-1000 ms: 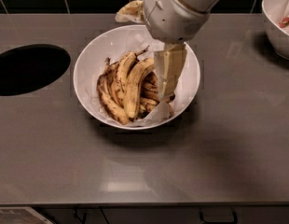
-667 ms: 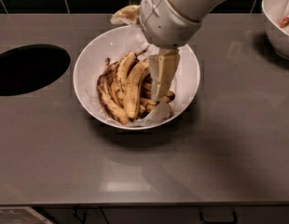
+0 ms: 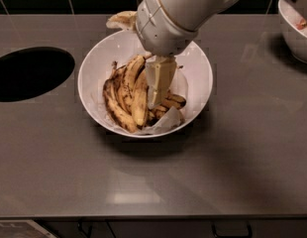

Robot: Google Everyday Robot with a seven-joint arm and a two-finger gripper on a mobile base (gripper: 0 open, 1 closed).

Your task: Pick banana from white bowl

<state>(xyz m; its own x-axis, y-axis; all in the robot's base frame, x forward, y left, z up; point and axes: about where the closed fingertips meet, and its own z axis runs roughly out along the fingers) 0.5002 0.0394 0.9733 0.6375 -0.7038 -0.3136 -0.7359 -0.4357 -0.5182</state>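
Note:
The white bowl [image 3: 101, 58] sits mid-counter, lined with crumpled white paper [image 3: 166, 122]. Several overripe bananas lie in its left half. The banana [image 3: 140, 97], long, thick and yellow with brown speckles, lies upright in the pile between browner, thinner ones. My gripper [image 3: 154, 102] reaches down into the bowl from the upper right. Its cream tip is right against the banana's right side and hides part of the pile. The arm's white wrist [image 3: 166, 21] covers the bowl's far rim.
A round black hole [image 3: 29, 73] opens in the grey counter at left. A second white bowl [image 3: 292, 36] with red-pink bits stands at the top right edge. My open gripper's other finger is above the bowl's far rim. The counter's front edge runs along the bottom.
My gripper has moved left and down inside the bowl, from the paper on the right side to the bananas. The bananas and bowl have not moved.

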